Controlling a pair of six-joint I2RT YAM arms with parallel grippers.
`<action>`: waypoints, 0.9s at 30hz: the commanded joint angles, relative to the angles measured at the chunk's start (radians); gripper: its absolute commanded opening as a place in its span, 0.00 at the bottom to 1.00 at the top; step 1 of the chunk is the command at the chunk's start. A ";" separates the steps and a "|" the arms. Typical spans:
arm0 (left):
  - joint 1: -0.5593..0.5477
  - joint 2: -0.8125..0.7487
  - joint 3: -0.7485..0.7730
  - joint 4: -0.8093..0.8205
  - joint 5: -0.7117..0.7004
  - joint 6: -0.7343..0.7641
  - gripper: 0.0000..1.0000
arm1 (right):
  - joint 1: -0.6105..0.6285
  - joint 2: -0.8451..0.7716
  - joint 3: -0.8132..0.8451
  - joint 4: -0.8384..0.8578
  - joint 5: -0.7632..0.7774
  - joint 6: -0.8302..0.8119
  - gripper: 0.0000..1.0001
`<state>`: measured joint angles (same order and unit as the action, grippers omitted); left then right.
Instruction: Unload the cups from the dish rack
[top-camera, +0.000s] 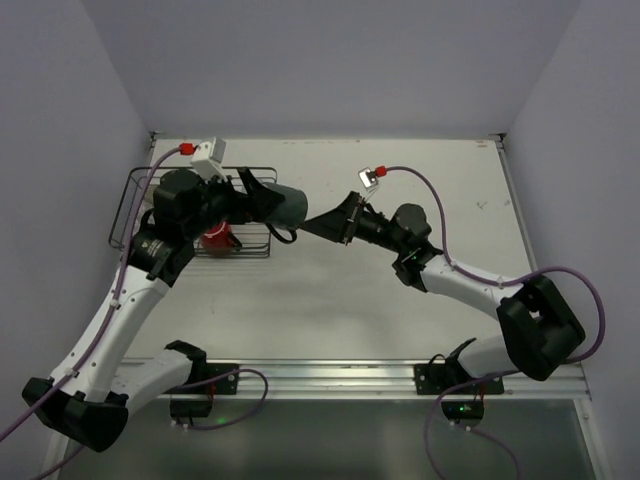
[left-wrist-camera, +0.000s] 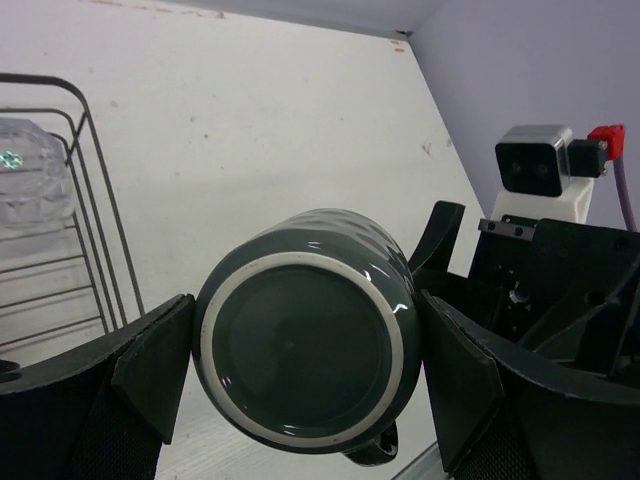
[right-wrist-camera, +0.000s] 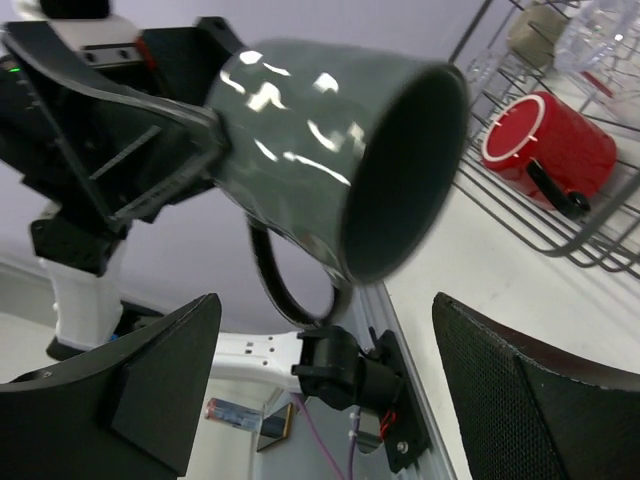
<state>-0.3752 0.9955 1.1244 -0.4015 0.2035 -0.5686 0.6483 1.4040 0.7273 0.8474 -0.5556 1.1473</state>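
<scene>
My left gripper (top-camera: 264, 206) is shut on the dark grey-green mug (top-camera: 287, 205) and holds it on its side in the air, to the right of the dish rack (top-camera: 128, 196). In the left wrist view the mug's base (left-wrist-camera: 300, 345) fills the gap between the fingers (left-wrist-camera: 150, 365). My right gripper (top-camera: 333, 223) is open and empty, just right of the mug's mouth (right-wrist-camera: 400, 170). The red mug (right-wrist-camera: 550, 150) lies in the rack (right-wrist-camera: 520, 215), also seen from above (top-camera: 215, 240). A small olive-grey cup (right-wrist-camera: 535, 30) and a clear glass (right-wrist-camera: 600, 40) sit further back in the rack.
The rack's wire rim (left-wrist-camera: 95, 230) and a clear glass (left-wrist-camera: 35, 175) are left of the held mug. The right arm's wrist camera (left-wrist-camera: 535, 160) is close on the right. White table (top-camera: 400, 300) stretches in front of and behind the grippers.
</scene>
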 joint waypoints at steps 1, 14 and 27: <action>0.002 -0.023 -0.020 0.135 0.191 -0.097 0.04 | 0.008 -0.023 0.049 0.123 -0.029 0.023 0.87; 0.002 -0.051 -0.155 0.335 0.367 -0.264 0.08 | 0.008 0.036 0.049 0.387 -0.055 0.161 0.55; 0.002 -0.113 -0.117 0.150 0.134 -0.044 0.89 | -0.042 -0.009 -0.098 0.489 -0.027 0.183 0.00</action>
<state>-0.3698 0.9306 0.9413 -0.1253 0.4309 -0.7284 0.6388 1.4780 0.6518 1.2385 -0.5941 1.3685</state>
